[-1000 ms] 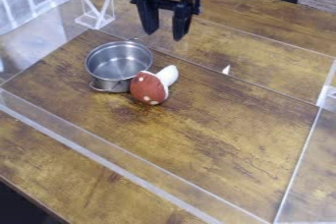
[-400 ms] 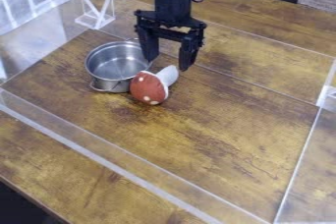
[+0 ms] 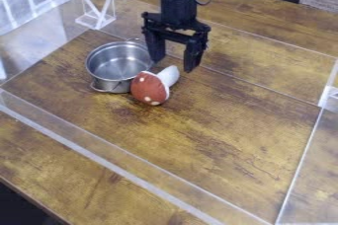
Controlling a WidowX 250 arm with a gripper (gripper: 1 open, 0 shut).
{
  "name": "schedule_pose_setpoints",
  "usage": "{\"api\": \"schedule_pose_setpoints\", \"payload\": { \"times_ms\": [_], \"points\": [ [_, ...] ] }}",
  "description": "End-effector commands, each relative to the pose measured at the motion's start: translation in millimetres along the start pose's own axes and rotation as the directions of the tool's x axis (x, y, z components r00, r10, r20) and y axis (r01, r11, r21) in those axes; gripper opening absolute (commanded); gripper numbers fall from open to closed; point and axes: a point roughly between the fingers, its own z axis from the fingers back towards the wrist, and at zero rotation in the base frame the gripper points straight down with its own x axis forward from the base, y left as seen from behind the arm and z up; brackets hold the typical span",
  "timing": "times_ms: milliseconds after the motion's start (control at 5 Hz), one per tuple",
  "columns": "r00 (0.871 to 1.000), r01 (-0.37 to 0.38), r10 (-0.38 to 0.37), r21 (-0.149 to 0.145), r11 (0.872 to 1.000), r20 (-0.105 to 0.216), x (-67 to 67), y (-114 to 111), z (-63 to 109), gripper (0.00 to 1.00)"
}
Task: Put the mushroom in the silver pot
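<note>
The mushroom [image 3: 153, 86] lies on its side on the wooden table, reddish-brown cap toward the camera and whitish stem pointing up-right. Just to its left stands the silver pot [image 3: 118, 64], upright and with nothing inside; the mushroom's cap nearly touches its rim. My black gripper [image 3: 176, 58] hangs pointing straight down just above and behind the mushroom's stem, jaws open and nothing between its fingers [image 3: 196, 56].
A clear acrylic wall [image 3: 158, 185] fences the work area along the front and right sides. A small clear stand [image 3: 95, 12] sits at the back left. Bare wood stretches to the right of the mushroom.
The gripper has come down from higher up at the back to just above the mushroom's stem. Mushroom and pot have not moved.
</note>
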Motion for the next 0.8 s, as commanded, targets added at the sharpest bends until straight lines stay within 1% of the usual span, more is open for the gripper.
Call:
{"api": "schedule_pose_setpoints", "payload": {
  "times_ms": [0,200,400,600],
  "points": [
    [0.997,0.005,-0.005,0.003,1.0,0.081,13.0,13,29.2,1.0],
    [0.997,-0.002,0.003,-0.007,1.0,0.082,15.5,24,31.1,1.0],
    [0.996,-0.039,0.039,-0.01,0.999,0.08,10.6,31,22.9,1.0],
    [0.996,-0.055,0.056,-0.01,0.998,0.068,7.4,33,11.6,1.0]
  ]
}}
